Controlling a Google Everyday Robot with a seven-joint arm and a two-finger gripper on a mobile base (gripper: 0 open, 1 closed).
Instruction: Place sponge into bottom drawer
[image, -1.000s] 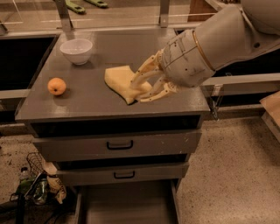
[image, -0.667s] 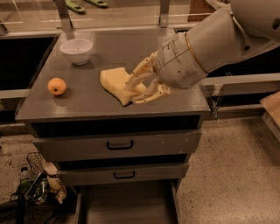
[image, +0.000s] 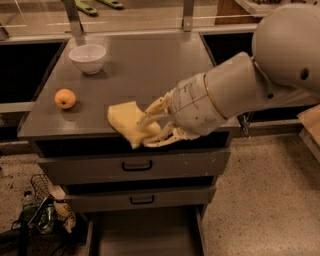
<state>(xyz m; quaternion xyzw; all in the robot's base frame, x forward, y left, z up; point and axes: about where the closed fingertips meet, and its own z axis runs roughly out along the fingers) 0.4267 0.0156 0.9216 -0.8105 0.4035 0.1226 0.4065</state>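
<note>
While gripper grips sponge at cabinet edge, bottom drawer cropped

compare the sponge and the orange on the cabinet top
The sponge is a pale yellow block; the orange is a smaller round ball. The sponge is held by the gripper, jaws shut on it, at the front edge of the cabinet top, one corner past it; the orange sits free near the left edge. Both are over the same grey top.
</note>
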